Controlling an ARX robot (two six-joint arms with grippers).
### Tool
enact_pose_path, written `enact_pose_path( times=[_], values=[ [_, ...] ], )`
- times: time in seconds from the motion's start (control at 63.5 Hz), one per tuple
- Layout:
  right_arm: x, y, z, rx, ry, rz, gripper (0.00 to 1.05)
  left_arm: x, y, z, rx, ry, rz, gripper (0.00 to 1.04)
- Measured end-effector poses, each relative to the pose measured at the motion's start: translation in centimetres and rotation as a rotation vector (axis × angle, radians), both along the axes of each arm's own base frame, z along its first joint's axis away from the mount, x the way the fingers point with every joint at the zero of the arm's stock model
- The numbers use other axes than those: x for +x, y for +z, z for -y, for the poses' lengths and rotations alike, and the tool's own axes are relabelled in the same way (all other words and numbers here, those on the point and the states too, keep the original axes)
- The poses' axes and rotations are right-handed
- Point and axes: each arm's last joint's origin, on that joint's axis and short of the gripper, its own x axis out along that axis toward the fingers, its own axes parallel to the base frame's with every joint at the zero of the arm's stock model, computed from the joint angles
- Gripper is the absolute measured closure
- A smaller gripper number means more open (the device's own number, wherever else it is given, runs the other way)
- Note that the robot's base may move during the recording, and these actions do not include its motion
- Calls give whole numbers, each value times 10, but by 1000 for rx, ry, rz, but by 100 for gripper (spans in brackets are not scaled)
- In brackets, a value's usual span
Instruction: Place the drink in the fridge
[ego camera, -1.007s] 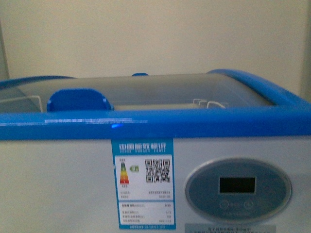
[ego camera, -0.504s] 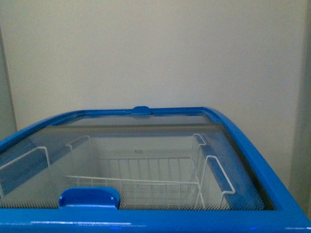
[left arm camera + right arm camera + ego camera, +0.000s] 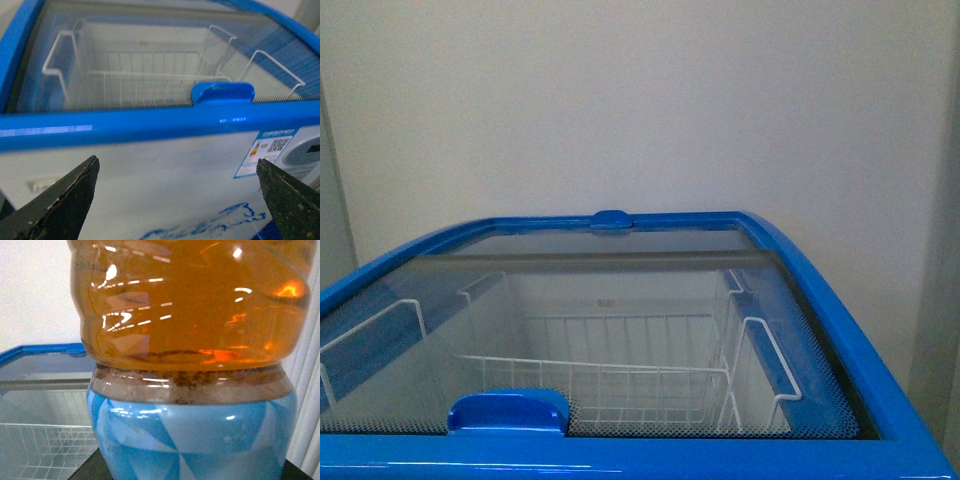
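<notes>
A plain pale wall (image 3: 640, 100) fills the upper half of the front view. Below it stands the one fridge (image 3: 860, 350), its blue rim framing a curved glass lid (image 3: 620, 270). The lid covers the whole opening. It carries one large blue handle (image 3: 506, 411) at the lower left of the frame, and one small blue tab (image 3: 610, 219) sits at the middle of the far rim. Through the glass show one wide white wire basket (image 3: 610, 375) in the centre and thinner wire frames on both sides, too overlapped to count surely.

In the left wrist view the fridge's white front bears one sticker (image 3: 270, 150) and part of one round control panel (image 3: 306, 152) at the right edge. The left gripper (image 3: 175, 200) is spread wide and has nothing between its two dark fingers (image 3: 65, 200), which sit in the lower corners of the frame.

In the right wrist view one bottle (image 3: 190, 340) of amber drink with a blue patterned label fills the frame. It is pinched in the right gripper (image 3: 192, 475), outside the fridge, whose corner shows at the lower left.
</notes>
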Motion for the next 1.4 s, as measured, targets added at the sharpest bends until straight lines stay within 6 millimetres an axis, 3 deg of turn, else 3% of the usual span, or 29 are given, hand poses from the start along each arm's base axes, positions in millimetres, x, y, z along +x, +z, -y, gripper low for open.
enact_pose_path(
  times=[0.189,0.299,0.724,0.96,1.401],
  values=[
    [0,0,0,0,0,0,67,36,22,2,147,-156,95,8],
    [0,0,0,0,0,0,67,60,34,12,290,-371,130,8],
    [0,0,0,0,0,0,67,112,75,57,665,-724,291,8],
    [0,0,0,0,0,0,67,127,74,67,720,-773,296,8],
    [0,0,0,0,0,0,67,136,56,64,728,-783,259,8]
  ],
)
